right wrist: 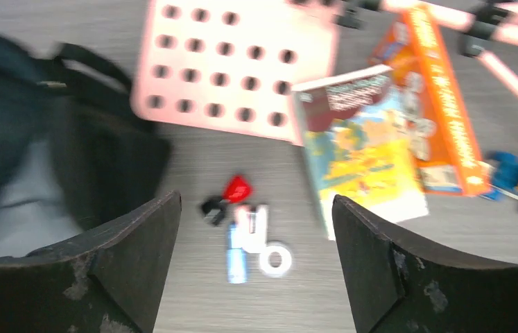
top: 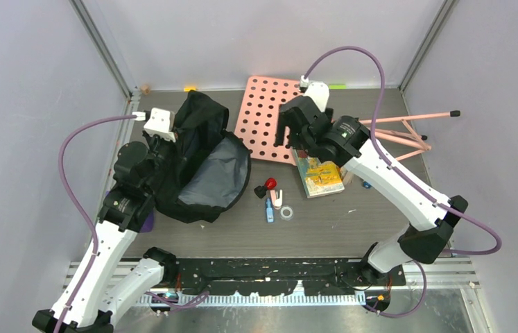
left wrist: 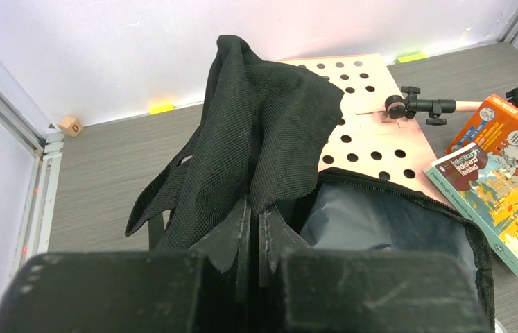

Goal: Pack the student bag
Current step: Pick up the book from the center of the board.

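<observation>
Student bag (top: 204, 166) is lying left of centre in the top view on the grey table (top: 353, 229). Its mouth is gaping toward the right w/ grey lining showing. L gripper (left wrist: 256, 216) is sitting at the bag's upper-left rim. Its fingers (left wrist: 231, 239) are pressing together & pinching a fold of the black fabric, which is standing up in a peak mid-frame in the L wrist view.

R gripper (top: 289, 135) is hovering in the upper middle of the top view, over the lower-right part of the pink pegboard (top: 264, 114). Its jaws are standing wide apart w/ nothing btwn them. In the R wrist view, which is blurred, its fingers (right wrist: 127, 270) are filling the bottom corners, w/ bare table & small bits showing in the gap.

Teal-yellow book (right wrist: 360, 152) is lying just below the pegboard's lower-right corner, overlapping an orange book (right wrist: 443, 104), both partly under the R arm in the top view.

Btwn bag & books, at centre of the top view, small bits are lying close together: red piece (top: 270, 183), black piece (top: 259, 191), blue piece (top: 269, 210), white ring (top: 286, 212).

Pink rods (top: 401, 132) w/ black tips are lying at upper right, beside the pegboard. Wooden cube (left wrist: 70, 125) is sitting in the upper-left corner of the table.
</observation>
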`<state>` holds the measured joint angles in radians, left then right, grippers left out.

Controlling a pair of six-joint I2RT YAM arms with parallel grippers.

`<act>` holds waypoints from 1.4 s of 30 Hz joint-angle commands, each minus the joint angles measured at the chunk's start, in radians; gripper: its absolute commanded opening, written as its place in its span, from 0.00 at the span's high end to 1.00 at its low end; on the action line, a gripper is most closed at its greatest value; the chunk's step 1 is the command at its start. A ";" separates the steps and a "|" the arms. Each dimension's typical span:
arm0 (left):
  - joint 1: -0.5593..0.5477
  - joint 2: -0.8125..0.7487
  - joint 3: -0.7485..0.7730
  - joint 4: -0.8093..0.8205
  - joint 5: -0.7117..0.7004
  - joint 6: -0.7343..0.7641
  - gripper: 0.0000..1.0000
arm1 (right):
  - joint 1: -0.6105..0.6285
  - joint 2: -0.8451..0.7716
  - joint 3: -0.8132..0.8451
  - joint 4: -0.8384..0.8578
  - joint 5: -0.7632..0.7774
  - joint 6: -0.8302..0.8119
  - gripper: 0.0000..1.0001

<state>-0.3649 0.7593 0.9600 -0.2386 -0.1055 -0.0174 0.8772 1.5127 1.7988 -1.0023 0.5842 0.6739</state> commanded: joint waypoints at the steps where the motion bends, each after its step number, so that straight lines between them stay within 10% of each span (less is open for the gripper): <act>1: -0.002 0.010 -0.005 0.008 -0.028 0.013 1.00 | -0.090 -0.063 -0.137 -0.081 0.096 -0.096 0.13; 20: -0.002 0.003 -0.001 0.004 -0.031 0.013 1.00 | -0.136 0.238 -0.420 0.133 -0.051 -0.283 0.15; 42: -0.002 0.000 -0.003 0.004 -0.038 0.039 1.00 | -0.135 0.446 -0.376 0.132 0.251 -0.276 0.26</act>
<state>-0.3656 0.7635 0.9600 -0.2371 -0.1215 0.0090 0.7383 1.9480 1.3876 -0.8745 0.7444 0.3981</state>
